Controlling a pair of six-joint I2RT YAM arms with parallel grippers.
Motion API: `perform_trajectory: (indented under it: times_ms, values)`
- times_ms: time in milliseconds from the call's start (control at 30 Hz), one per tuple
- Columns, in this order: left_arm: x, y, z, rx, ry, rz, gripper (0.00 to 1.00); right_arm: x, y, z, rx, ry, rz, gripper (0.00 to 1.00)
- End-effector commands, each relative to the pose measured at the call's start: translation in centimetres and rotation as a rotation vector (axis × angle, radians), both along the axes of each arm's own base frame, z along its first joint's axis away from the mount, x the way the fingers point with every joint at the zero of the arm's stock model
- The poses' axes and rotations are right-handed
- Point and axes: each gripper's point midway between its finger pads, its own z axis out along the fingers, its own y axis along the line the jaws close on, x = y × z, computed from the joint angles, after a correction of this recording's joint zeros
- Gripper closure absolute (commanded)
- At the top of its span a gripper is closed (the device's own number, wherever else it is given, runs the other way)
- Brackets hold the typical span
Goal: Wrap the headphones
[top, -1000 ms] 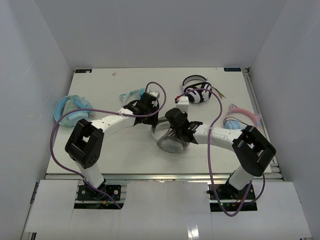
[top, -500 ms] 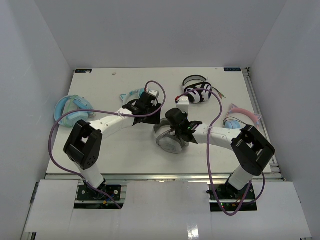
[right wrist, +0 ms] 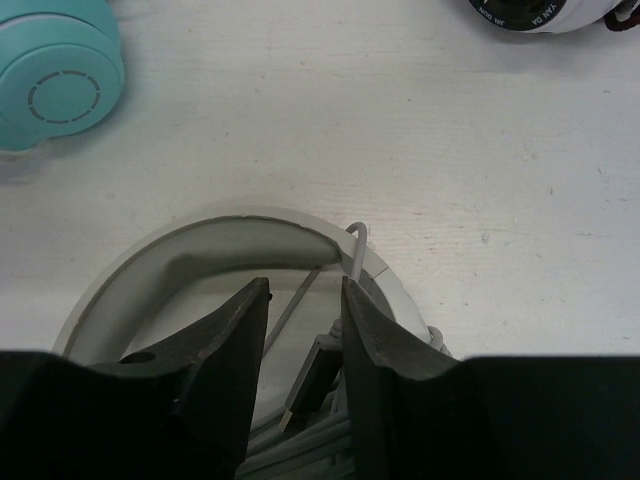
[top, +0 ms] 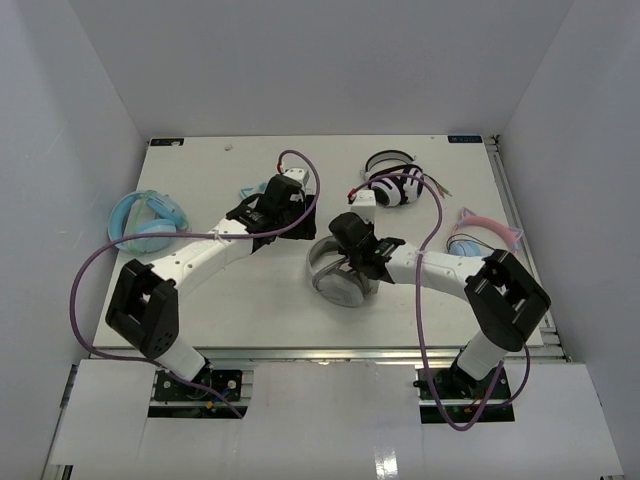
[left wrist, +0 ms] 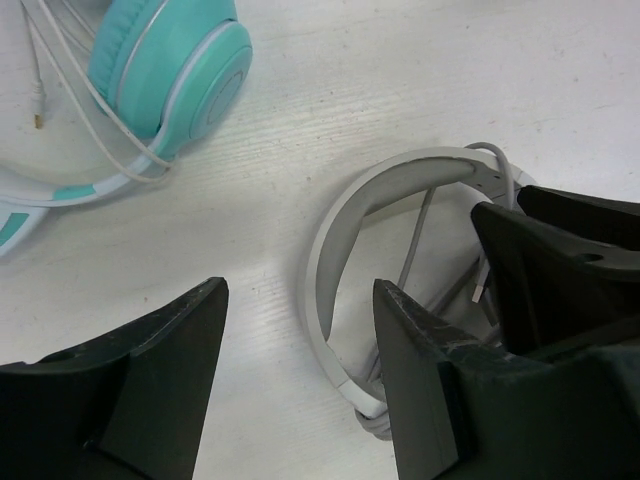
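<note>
The right gripper (right wrist: pixel 305 290) stood nearly closed, the thin grey cable (right wrist: pixel 357 250) running between its fingers, its grip unclear. The left gripper (left wrist: pixel 300 300) gaped empty. At frame centre lay the light grey over-ear headphones (top: pixel 338 288), probably light, with a springy band and a limp cable best pinched near its plug.

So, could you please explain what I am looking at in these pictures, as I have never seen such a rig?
The left arm and right arm are robots bolted to a table, each ending in a two-finger pincer. The wide picture comes from a fixed camera above; the other two come from cameras on the wrists. On the table lie grey headphones, striped headphones, teal headphones, pale blue headphones and pink headphones. The left pincer is open and empty near the grey headphones. The right pincer stands nearly closed around the grey cable; whether it grips, I cannot tell.
</note>
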Motion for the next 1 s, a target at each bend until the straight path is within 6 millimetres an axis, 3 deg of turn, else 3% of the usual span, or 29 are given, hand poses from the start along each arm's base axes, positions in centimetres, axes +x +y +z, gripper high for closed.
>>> perform_trajectory:
  times_ms: [0,100,167,200,300,367,433,500,567,667,767,867,967]
  values:
    - [0.2,0.5,6.2,-0.074,-0.124,0.018,0.29,0.8,0.8,5.0,0.05,-0.071,0.021,0.57]
    - [-0.3,0.6,8.6,-0.121,-0.18,0.009,0.23,1.0,1.1,8.0,0.076,-0.115,0.053,0.56]
    - [-0.6,0.1,10.3,-0.173,-0.219,-0.019,0.05,0.9,1.5,10.1,0.073,-0.137,0.099,0.54]
    - [-1.0,-0.1,10.9,-0.199,-0.229,-0.038,0.02,0.8,1.6,11.1,0.063,-0.142,0.127,0.52]
    - [-2.6,-0.3,12.7,-0.279,-0.268,-0.079,0.02,-0.4,1.7,13.8,0.076,-0.136,0.206,0.48]
    - [-4.1,-0.1,14.7,-0.353,-0.326,-0.11,0.02,-1.4,1.1,14.8,0.088,-0.131,0.235,0.39]
    - [-5.6,0.4,13.9,-0.386,-0.336,-0.133,0.02,-2.9,0.6,16.4,0.135,-0.144,0.284,0.24]
    - [-6.7,1.1,14.4,-0.427,-0.389,-0.133,0.02,-4.2,0.2,17.1,0.164,-0.148,0.33,0.03]
    - [-7.9,1.4,15.4,-0.486,-0.445,-0.153,0.02,-5.3,-0.8,17.0,0.163,-0.139,0.339,0.1]
    - [-10.1,1.8,16.0,-0.561,-0.496,-0.199,0.02,-6.5,-2.8,17.1,0.164,-0.155,0.322,0.1]
    - [-11.5,2.3,15.3,-0.603,-0.531,-0.219,0.02,-7.7,-5.2,16.0,0.187,-0.167,0.256,0.1]
    - [-12.4,2.9,15.0,-0.637,-0.589,-0.224,0.02,-8.7,-6.4,16.8,0.257,-0.212,0.233,0.1]
    - [-12.6,3.1,13.5,-0.627,-0.592,-0.228,0.02,-9.0,-6.9,16.3,0.258,-0.232,0.235,0.1]
